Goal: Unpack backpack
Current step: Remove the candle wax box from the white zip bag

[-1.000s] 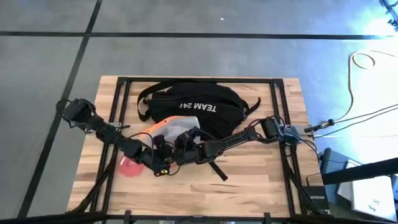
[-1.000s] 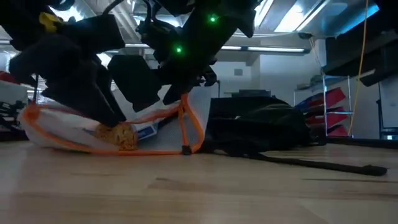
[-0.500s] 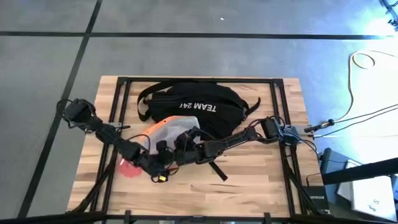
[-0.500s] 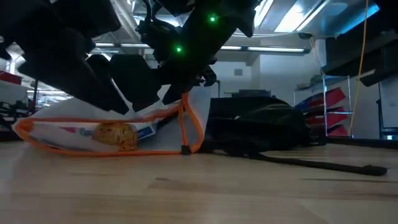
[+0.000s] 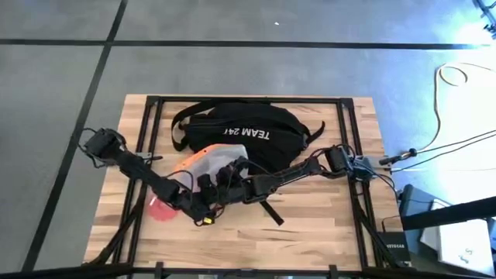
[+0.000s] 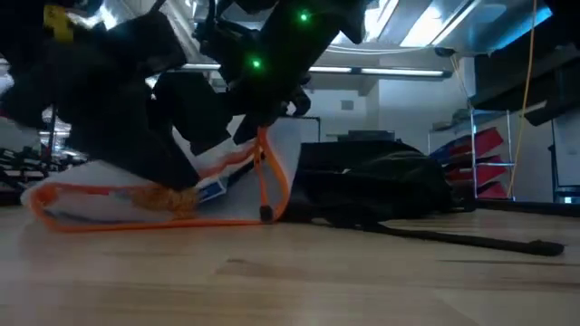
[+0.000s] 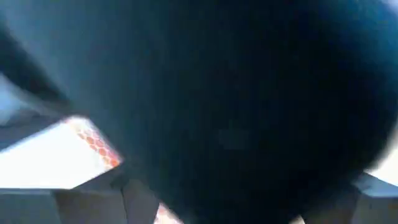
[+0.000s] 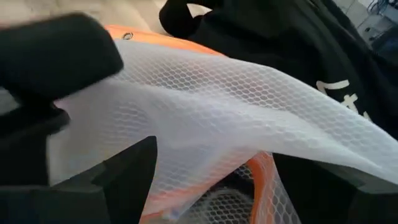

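Change since a second ago: left arm has swung in over the near end of the mesh pouch (image 6: 154,195), and the pouch's upright orange edge has tipped a little toward the left; backpack unmoved.

Item 1. Backpack (image 5: 236,132): black, soft, white "TEAM 247" lettering, lying flat at the far middle of the worktop (image 5: 325,225); straps trail toward the near side. In the low view it sits right of the pouch, slumped.

Item 2. Mesh pouch, translucent white with orange trim, just near of the backpack and touching it. A printed packet shows inside it in the low view.

Item 3. Left end effector (image 5: 200,211): over the near-left part of the pouch; whether its fingers are apart or together I cannot tell.

Item 4. Right end effector (image 5: 225,177): over the pouch's near side, mesh draped across its fingers (image 8: 124,180); a clamp on the mesh seems likely, but I cannot tell.

Step in hand, as judged: pouch is out of the backpack and being drawn clear or opened. Next move calls for a firm hold on the trim, pulling away from the backpack.

Item 5. Red object (image 5: 160,208), near-left of the pouch, partly under the left arm. Loose black strap (image 5: 271,213) lies close to both arms and could snag.
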Robot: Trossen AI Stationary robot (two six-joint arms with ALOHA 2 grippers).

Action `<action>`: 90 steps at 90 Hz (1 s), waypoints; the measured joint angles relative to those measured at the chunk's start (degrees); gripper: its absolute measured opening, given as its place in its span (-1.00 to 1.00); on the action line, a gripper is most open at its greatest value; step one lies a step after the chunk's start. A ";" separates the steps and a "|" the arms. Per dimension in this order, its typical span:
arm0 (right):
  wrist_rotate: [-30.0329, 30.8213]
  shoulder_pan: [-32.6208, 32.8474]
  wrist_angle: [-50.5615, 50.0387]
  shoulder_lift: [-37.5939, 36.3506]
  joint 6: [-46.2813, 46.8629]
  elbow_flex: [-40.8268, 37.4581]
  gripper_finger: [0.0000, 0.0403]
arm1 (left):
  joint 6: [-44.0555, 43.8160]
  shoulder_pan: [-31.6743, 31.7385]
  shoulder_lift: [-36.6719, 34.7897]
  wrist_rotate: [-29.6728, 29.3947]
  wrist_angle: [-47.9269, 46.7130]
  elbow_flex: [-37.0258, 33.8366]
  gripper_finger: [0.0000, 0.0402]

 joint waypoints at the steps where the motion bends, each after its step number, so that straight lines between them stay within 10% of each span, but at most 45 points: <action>1: 0.00 0.00 0.01 0.00 -0.09 0.01 0.50 | -0.02 -0.04 0.09 -0.05 0.07 -0.02 0.40; 90: -1.06 0.42 0.26 -0.50 -0.34 0.12 0.50 | -4.38 -1.51 -1.81 -11.69 -15.04 0.66 0.40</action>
